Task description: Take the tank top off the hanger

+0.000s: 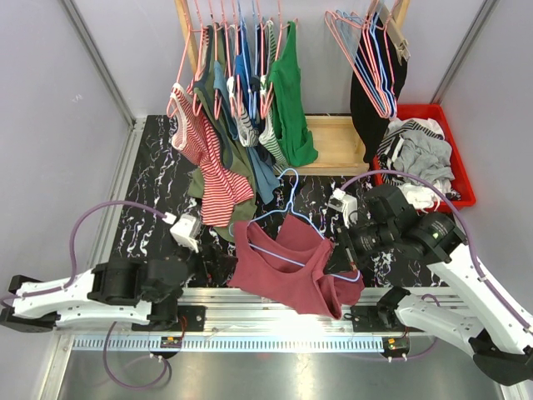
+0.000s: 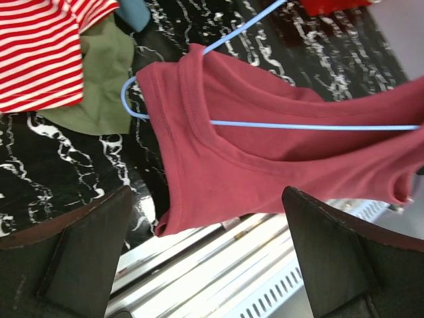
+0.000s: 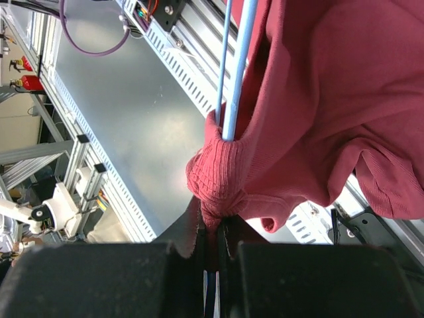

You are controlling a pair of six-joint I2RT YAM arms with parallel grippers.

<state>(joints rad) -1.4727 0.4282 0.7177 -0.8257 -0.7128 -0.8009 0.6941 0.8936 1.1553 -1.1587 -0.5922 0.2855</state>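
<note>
Bench [image 1: 154,167], black with white marbling, fills the middle of the top view. Behind it stands a wooden rack [image 1: 337,142] crowded with clothes on pink and blue wires. A red-striped shirt [image 1: 208,162] sags onto the bench at the left and a green top [image 1: 293,100] hangs in the middle. A black garment [image 1: 366,112] hangs at the right, under a bunch of bare hangers [image 1: 362,58]. A red bin [image 1: 429,111] at the far right holds grey and white clothes [image 1: 416,150].

The tank top [image 1: 291,271], maroon, hangs from the right gripper above the middle of the bench's near edge, clear of the metal rail [image 1: 250,321]. The blue hanger [image 1: 289,190] is inside it. The hook points toward the rack, the bar crosses the open neckline, and one shoulder end pokes out past the left strap.

The right fingers [image 3: 182,235] are pressed together on a bunched fold at the tank top's right edge, just where the hanger's wires run into the cloth. Whether they also catch the wire I cannot tell. The left fingers [image 2: 73,258] are spread wide near the left strap, apart from the cloth and holding nothing.
</note>
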